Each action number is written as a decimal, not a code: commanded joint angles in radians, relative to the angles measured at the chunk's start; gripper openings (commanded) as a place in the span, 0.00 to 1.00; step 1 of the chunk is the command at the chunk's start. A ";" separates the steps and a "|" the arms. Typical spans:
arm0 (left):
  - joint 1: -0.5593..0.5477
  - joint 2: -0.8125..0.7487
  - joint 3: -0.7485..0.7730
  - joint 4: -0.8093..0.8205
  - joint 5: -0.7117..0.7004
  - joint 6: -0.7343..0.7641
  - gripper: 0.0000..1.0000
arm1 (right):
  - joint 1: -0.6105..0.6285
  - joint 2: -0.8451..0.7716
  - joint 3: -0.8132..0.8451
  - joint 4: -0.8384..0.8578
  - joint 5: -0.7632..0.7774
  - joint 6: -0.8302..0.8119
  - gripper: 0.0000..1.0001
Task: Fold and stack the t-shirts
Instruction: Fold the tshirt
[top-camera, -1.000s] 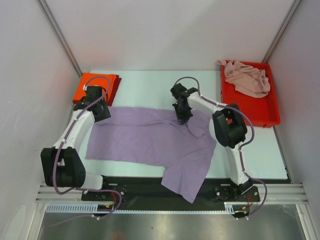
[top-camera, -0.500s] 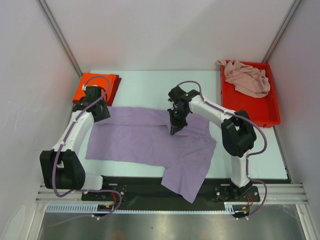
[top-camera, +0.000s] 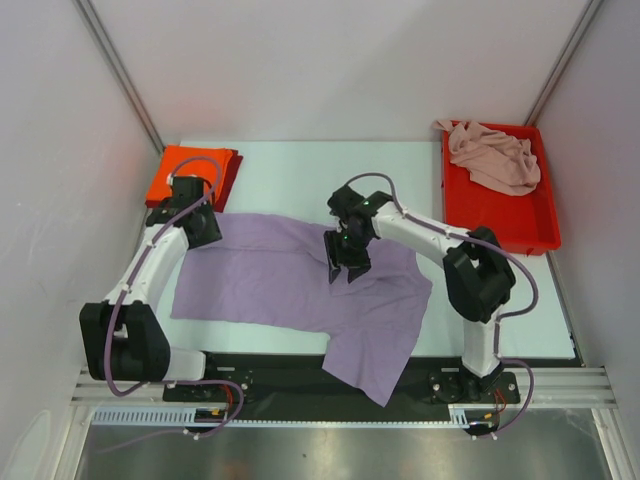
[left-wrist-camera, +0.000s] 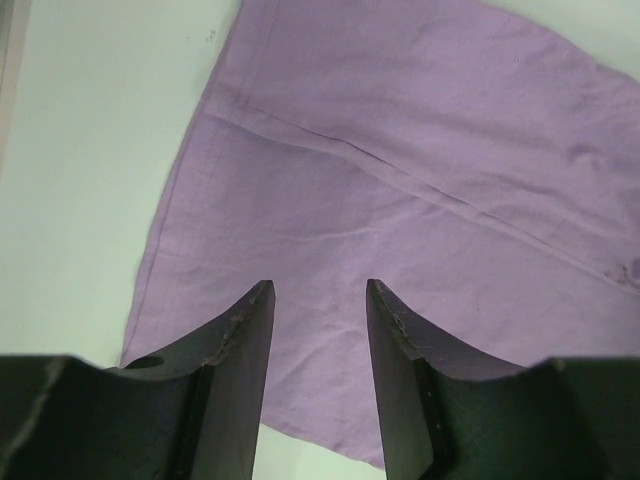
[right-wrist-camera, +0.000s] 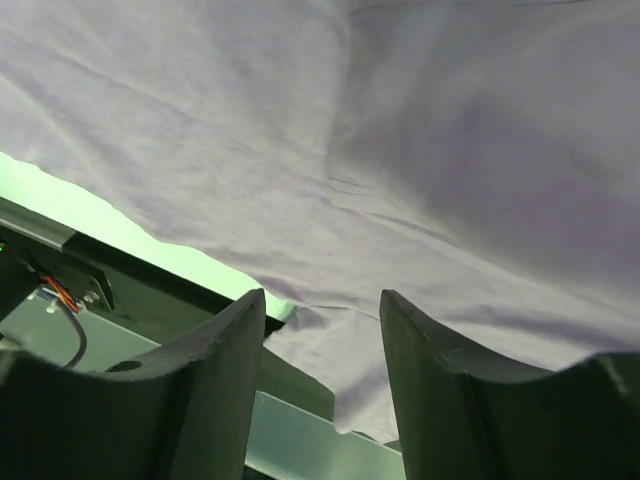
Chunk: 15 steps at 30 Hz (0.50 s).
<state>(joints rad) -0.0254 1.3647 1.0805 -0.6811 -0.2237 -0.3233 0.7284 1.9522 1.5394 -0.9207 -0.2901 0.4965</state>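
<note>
From above, I saw the lavender t-shirt (top-camera: 290, 285) partly folded mid-table, with my left gripper (top-camera: 207, 235) at its far-left corner and my right gripper (top-camera: 342, 268) over its middle. The left wrist view showed jaws apart and empty, poised, I judged, to pinch the hem. In the right wrist view the jaws stood parted too, holding no cloth.

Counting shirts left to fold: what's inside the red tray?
A crumpled pale pink t-shirt lies in the red tray, spilling over its far-left corner. Anything beneath it is covered.
</note>
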 joint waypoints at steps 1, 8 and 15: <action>0.004 -0.030 -0.021 0.018 0.046 0.015 0.48 | -0.049 -0.136 0.005 -0.018 0.101 -0.007 0.56; -0.103 -0.032 -0.037 0.035 0.115 -0.040 0.47 | -0.205 -0.352 -0.289 0.077 0.123 0.017 0.24; -0.246 0.011 -0.004 0.048 0.148 -0.114 0.46 | -0.267 -0.430 -0.493 0.192 0.160 0.034 0.00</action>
<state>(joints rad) -0.2535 1.3678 1.0454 -0.6601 -0.1146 -0.3862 0.4660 1.5547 1.0866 -0.8047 -0.1581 0.5175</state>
